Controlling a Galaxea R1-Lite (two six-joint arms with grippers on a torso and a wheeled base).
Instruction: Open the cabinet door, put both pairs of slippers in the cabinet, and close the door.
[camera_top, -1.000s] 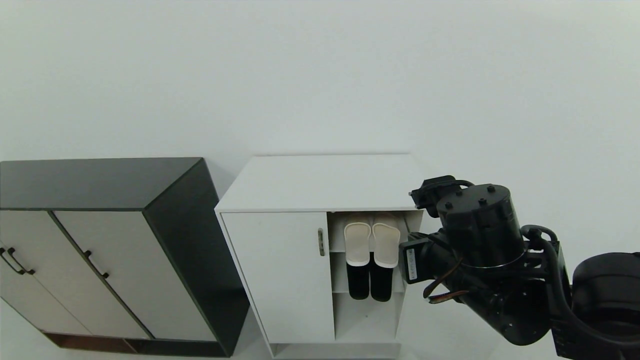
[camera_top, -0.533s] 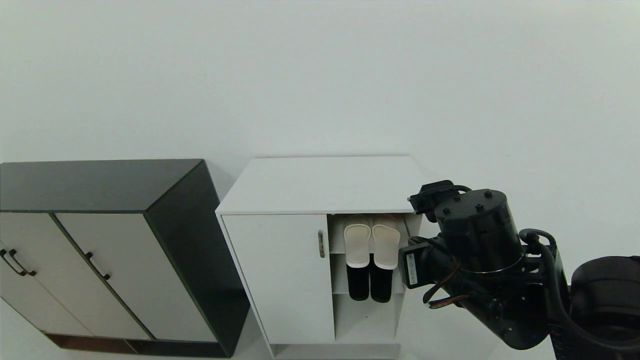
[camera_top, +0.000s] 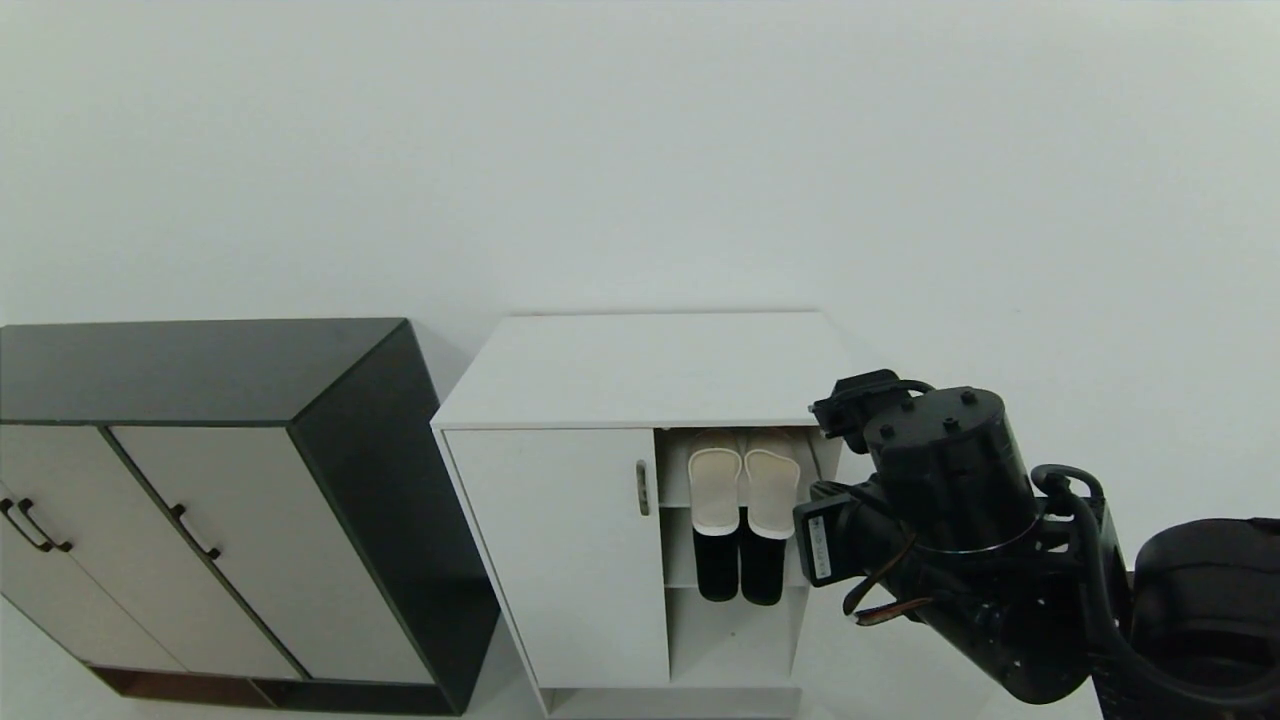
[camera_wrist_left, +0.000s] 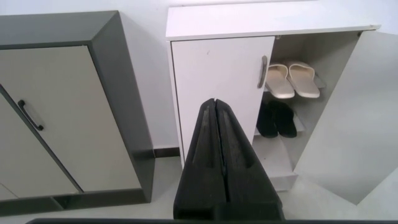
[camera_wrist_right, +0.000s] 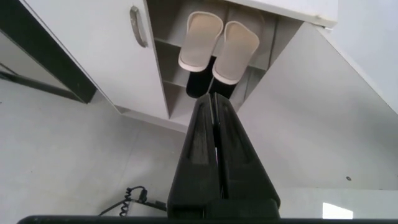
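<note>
Head view: white slippers (camera_top: 744, 488) & black slippers (camera_top: 740, 568) are shelved in open cabinet (camera_top: 640, 365). L end effector (camera_wrist_left: 216, 104) & R end effector (camera_wrist_right: 213, 99) are clenched, empty.

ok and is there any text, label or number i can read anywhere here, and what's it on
Nothing can be read.
white label on the right arm: has print, too small to read.
white cabinet, dark cabinet, beige slippers, black slippers: no text visible.

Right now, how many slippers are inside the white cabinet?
4. Two white slippers lie side by side on the upper shelf; two black slippers sit on the lower shelf. The shut door may hide more.
</note>
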